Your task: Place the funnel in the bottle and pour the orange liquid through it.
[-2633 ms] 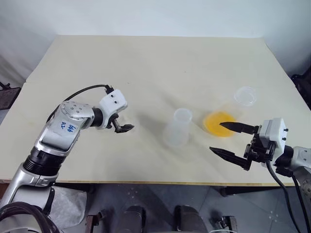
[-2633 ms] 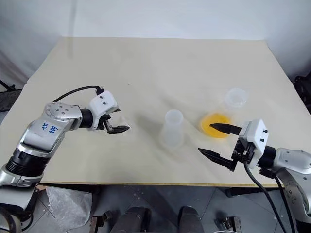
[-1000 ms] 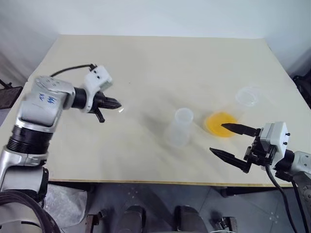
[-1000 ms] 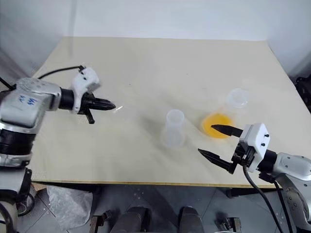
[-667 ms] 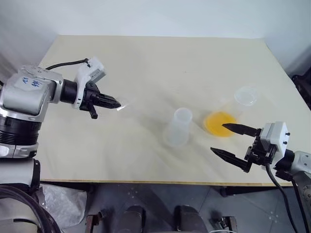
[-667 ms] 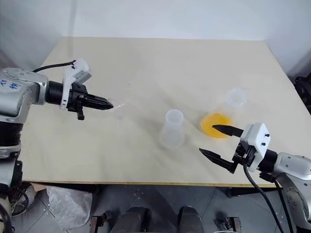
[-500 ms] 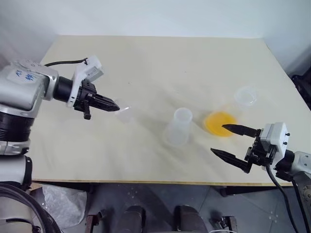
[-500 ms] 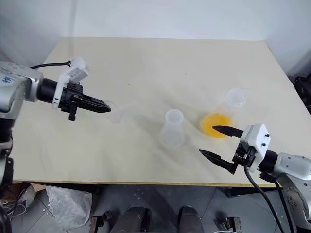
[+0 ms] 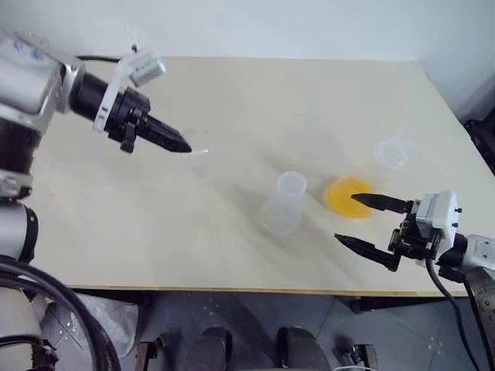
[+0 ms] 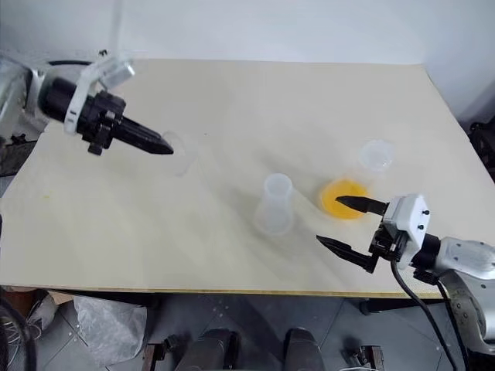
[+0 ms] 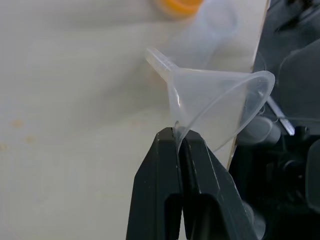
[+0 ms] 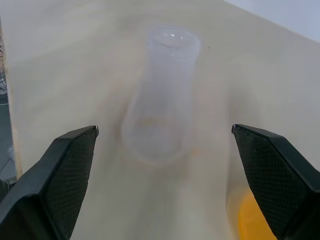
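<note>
Our right gripper [image 9: 362, 222] hangs spread and empty at the desk's [image 9: 232, 239] near edge beside the orange liquid [image 9: 348, 195]. The bottle [image 9: 282, 202] stands mid-desk, right of our left gripper [image 9: 179, 146], clenched on the funnel's [image 11: 215, 102] rim, stem pointing bottleward.

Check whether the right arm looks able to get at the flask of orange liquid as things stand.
Probably yes. The right gripper stands open beside the flask holding the orange liquid, with bare table between them. The bottle stands off to one side, out of the way.
</note>
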You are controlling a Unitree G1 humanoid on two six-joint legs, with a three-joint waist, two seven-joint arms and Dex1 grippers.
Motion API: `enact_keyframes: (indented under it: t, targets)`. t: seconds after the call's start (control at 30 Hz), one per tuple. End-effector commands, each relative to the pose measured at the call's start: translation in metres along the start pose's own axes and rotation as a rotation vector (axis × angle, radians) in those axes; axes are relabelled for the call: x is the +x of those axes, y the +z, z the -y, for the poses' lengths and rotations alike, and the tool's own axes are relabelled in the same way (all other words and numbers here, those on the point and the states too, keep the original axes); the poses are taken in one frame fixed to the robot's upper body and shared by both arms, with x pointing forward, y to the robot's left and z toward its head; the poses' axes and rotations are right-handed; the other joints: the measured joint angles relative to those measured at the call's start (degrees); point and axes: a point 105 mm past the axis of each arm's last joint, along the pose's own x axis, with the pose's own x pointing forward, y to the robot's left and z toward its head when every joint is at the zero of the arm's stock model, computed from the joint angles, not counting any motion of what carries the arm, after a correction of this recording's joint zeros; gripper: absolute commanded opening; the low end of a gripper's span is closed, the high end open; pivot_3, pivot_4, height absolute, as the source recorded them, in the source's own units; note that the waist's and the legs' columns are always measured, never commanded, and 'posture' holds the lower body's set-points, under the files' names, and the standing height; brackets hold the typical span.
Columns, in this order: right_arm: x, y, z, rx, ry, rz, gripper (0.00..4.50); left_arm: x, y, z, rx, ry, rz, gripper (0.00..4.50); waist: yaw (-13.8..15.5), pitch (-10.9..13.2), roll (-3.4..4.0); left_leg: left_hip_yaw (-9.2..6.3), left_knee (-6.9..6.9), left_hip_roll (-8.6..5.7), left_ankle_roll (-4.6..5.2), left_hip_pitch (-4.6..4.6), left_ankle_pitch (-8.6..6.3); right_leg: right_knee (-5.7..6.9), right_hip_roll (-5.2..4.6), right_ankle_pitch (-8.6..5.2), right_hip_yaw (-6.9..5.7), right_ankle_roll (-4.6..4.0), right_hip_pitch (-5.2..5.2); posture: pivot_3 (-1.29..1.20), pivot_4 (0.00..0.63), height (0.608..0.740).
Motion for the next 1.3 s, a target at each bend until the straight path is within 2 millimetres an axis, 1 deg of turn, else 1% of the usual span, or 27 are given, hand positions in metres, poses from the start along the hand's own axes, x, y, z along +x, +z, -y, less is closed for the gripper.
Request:
enact_keyframes:
  t: [0.03,0.13,0.23,0.37,0.5,0.6,0.8,1.03,1.17,1.3]
  targets:
    - [0.004,0.005,-0.003,-0.019,0.003,0.026,4.5,0.001,0.011,0.017,0.023,-0.153,-0.005,0.03,0.0,0.0,0.0,0.0,0.0,0.0,0.0,0.0,0.0,0.0,-0.01,0.0,0.0,0.0,0.0,0.0,0.15,0.74]
    - [0.005,0.004,-0.006,-0.014,0.001,0.026,4.5,0.009,0.014,0.021,0.055,-0.188,-0.043,0.03,0.0,0.0,0.0,-0.01,0.02,-0.01,0.0,0.0,0.0,0.02,-0.03,0.0,0.01,0.0,0.0,0.0,0.15,0.74]
    - [0.006,0.004,-0.007,-0.01,-0.003,0.027,4.5,0.015,0.023,0.025,0.077,-0.228,-0.045,0.03,0.0,0.0,-0.01,-0.04,0.04,-0.01,0.0,-0.04,0.0,0.0,-0.02,0.0,0.0,0.0,-0.02,0.0,0.15,0.74]
    - [0.006,0.004,-0.008,-0.008,-0.01,0.027,4.5,0.021,0.037,0.031,0.109,-0.277,-0.025,0.03,0.0,0.0,-0.01,-0.13,0.27,-0.01,0.0,-0.44,0.0,0.01,0.0,0.0,-0.05,0.0,-0.3,0.0,0.15,0.74]
    - [0.005,0.005,-0.01,-0.006,-0.02,0.027,4.5,0.026,0.039,0.036,0.132,-0.309,-0.046,0.03,-0.2,0.0,-0.01,-0.12,0.26,-0.03,0.0,-0.49,0.0,0.08,0.0,0.0,-0.05,0.0,-0.39,0.0,0.15,0.74]
    - [0.003,0.003,-0.012,-0.002,-0.035,0.021,4.5,0.036,0.042,0.039,0.156,-0.345,-0.06,0.03,-0.4,0.0,-0.01,-0.11,0.28,-0.03,0.0,-0.5,0.0,0.17,0.0,0.0,-0.04,0.0,-0.42,0.0,0.15,0.74]
    - [0.004,0.003,-0.015,0.001,-0.051,0.025,4.5,0.043,0.049,0.046,0.175,-0.391,-0.063,0.03,-0.6,0.0,-0.02,-0.12,0.32,-0.07,0.0,-0.55,0.0,0.25,-0.02,0.0,-0.02,0.0,-0.49,0.0,0.15,0.74]
    - [0.005,0.002,-0.017,0.006,-0.069,0.029,4.5,0.05,0.051,0.057,0.214,-0.44,-0.11,0.03,-1.1,0.0,-0.02,-0.12,0.32,-0.07,0.0,-0.54,0.0,0.33,-0.02,0.0,-0.01,0.01,-0.5,0.0,0.15,0.74]
    - [0.004,0.001,-0.019,0.007,-0.085,0.029,4.5,0.059,0.045,0.052,0.241,-0.426,-0.18,0.03,-1.1,0.0,-0.02,-0.12,0.33,-0.07,0.0,-0.55,0.0,0.36,-0.02,0.0,0.0,0.01,-0.52,0.0,0.15,0.74]
    - [0.002,0.001,-0.023,0.013,-0.099,0.026,4.5,0.065,0.043,0.049,0.244,-0.418,-0.211,0.03,-1.1,0.0,-0.02,-0.12,0.34,-0.09,0.01,-0.55,0.0,0.37,-0.02,0.0,0.01,0.01,-0.52,0.0,0.15,0.74]
